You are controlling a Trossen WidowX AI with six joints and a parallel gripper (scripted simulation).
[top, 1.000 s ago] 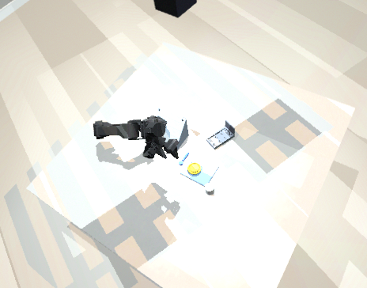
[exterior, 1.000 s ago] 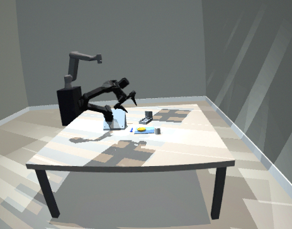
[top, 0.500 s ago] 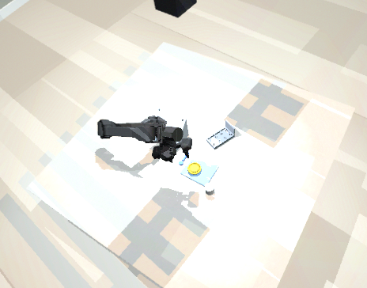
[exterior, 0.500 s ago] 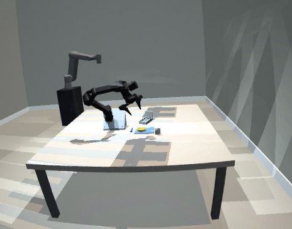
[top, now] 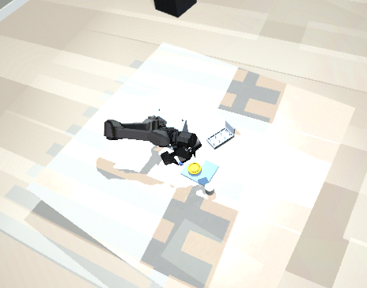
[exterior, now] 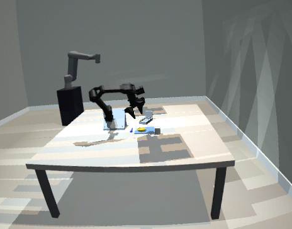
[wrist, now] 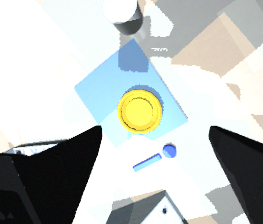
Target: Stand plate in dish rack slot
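A small round yellow plate (top: 194, 168) (exterior: 141, 129) (wrist: 139, 111) lies flat on a light-blue mat (top: 210, 169) (exterior: 150, 131) (wrist: 95, 87). My gripper (top: 187, 160) (exterior: 138, 116) (wrist: 154, 131) is open and empty. It points down and hangs above the table, on the arm-base side of the plate. In the wrist view the plate shows beyond the fingertips, nearer the left one. The grey dish rack (top: 225, 142) (exterior: 143, 121) stands apart from the mat, with a raised panel at one end. In the wrist view the left finger hides most of it.
A grey-white cup (top: 209, 190) (exterior: 157, 131) (wrist: 126, 17) stands at the mat's far edge. A blue spoon-like piece (exterior: 131, 129) (wrist: 147, 162) lies beside the mat, on the arm's side. The arm's base plate (exterior: 119, 117) is behind. Another arm (exterior: 72, 67) stands on a black pedestal (exterior: 70, 105) beyond the table.
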